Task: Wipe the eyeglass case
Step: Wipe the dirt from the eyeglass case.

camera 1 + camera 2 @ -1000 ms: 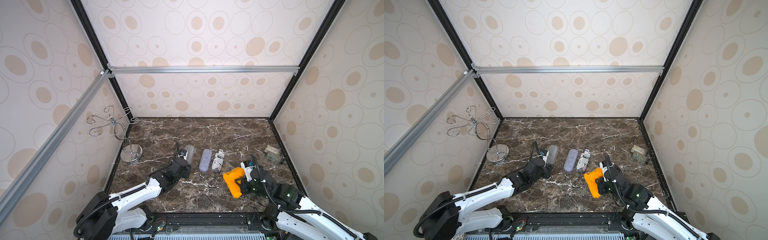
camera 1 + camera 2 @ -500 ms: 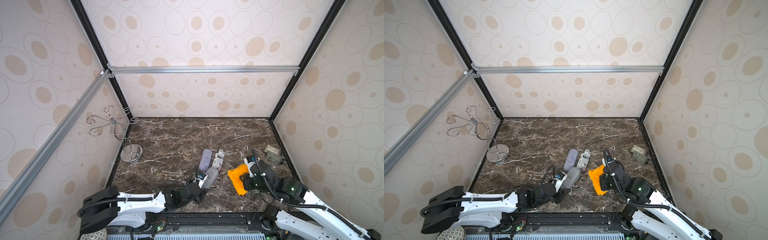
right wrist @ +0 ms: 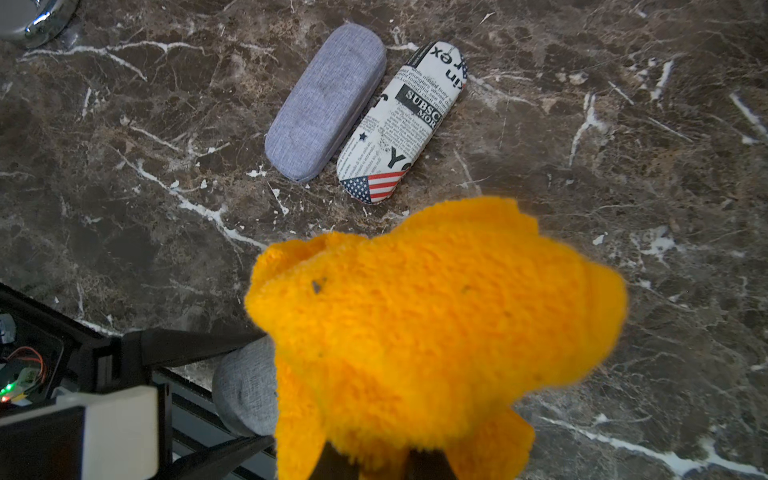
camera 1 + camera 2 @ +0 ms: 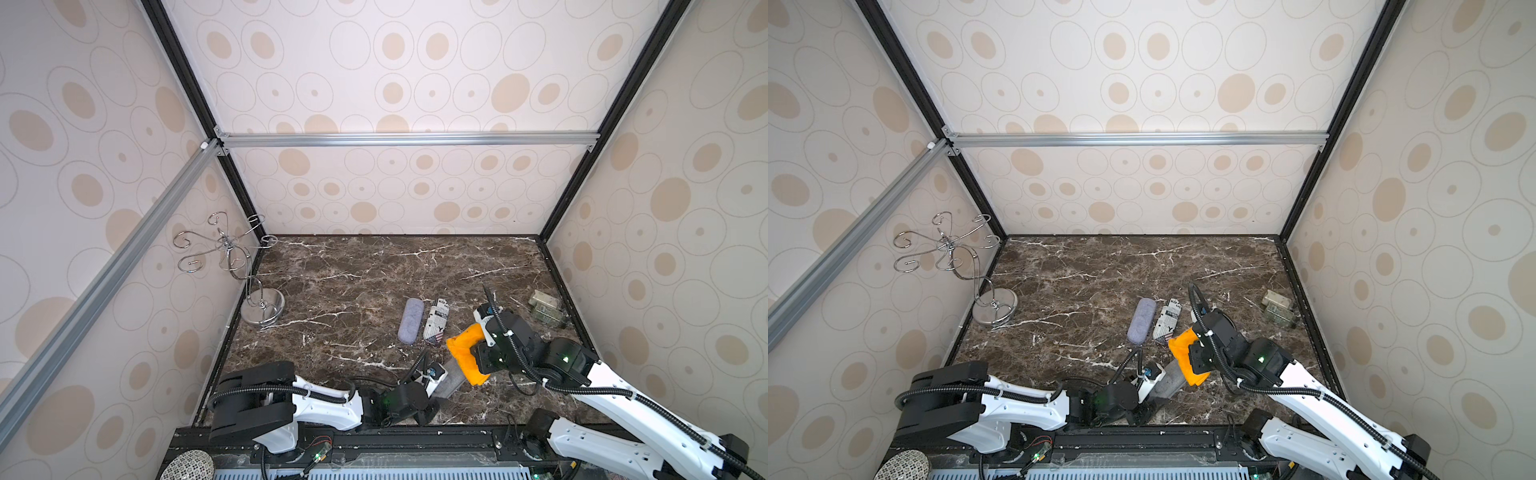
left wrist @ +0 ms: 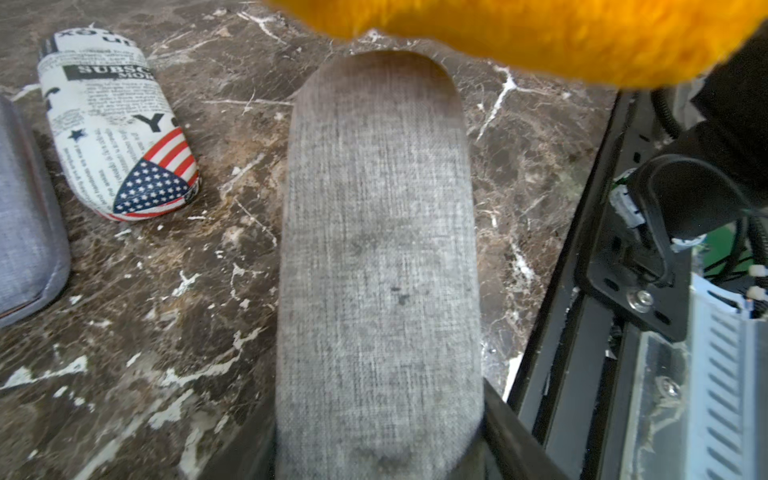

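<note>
— Claws?
— Left claw (image 4: pixel 435 388) pinches one end of the grey fabric eyeglass case (image 4: pixel 451 376), held tilted above the dark marble counter (image 4: pixel 353 291) near its front edge. Right claw (image 4: pixel 478 357) is clamped on the fluffy orange cloth (image 4: pixel 465 353), over the case's far end.

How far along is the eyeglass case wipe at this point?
Done: the left gripper grips the grey eyeglass case; the right gripper holds the orange cloth. In hand: cloth at the case's far tip, contact unclear. Remaining: wiping along its length; dark specks show.
</note>
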Controlling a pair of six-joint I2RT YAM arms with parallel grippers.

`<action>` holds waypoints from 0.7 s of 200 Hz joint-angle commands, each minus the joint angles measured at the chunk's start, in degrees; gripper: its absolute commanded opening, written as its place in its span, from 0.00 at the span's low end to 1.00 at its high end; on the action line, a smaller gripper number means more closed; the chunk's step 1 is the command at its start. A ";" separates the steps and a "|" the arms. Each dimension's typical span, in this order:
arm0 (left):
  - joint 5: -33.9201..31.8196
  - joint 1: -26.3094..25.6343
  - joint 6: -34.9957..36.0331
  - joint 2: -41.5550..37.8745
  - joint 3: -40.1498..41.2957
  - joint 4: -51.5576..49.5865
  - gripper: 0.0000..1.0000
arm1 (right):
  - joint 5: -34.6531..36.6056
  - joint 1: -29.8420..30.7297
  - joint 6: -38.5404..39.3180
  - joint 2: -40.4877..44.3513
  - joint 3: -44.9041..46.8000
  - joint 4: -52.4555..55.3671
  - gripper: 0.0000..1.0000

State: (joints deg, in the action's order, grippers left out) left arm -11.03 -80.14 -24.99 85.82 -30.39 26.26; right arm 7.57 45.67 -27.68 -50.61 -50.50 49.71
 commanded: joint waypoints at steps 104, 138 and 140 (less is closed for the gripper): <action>2.69 2.93 -0.89 -4.01 -4.70 2.19 0.42 | -15.73 5.92 0.09 -8.74 4.84 -9.20 0.00; 2.68 3.43 -0.37 -5.02 -4.07 1.17 0.41 | -9.15 5.94 -3.84 -6.79 6.34 -8.53 0.00; 2.68 3.39 -0.35 -5.15 -3.91 1.21 0.42 | -8.14 5.93 -4.04 -6.41 6.39 -8.19 0.00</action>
State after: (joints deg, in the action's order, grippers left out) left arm -7.51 -77.62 -24.84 84.07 -31.99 22.50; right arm -5.39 51.11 -27.94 -58.92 -46.04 39.09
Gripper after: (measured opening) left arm 0.600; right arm 0.131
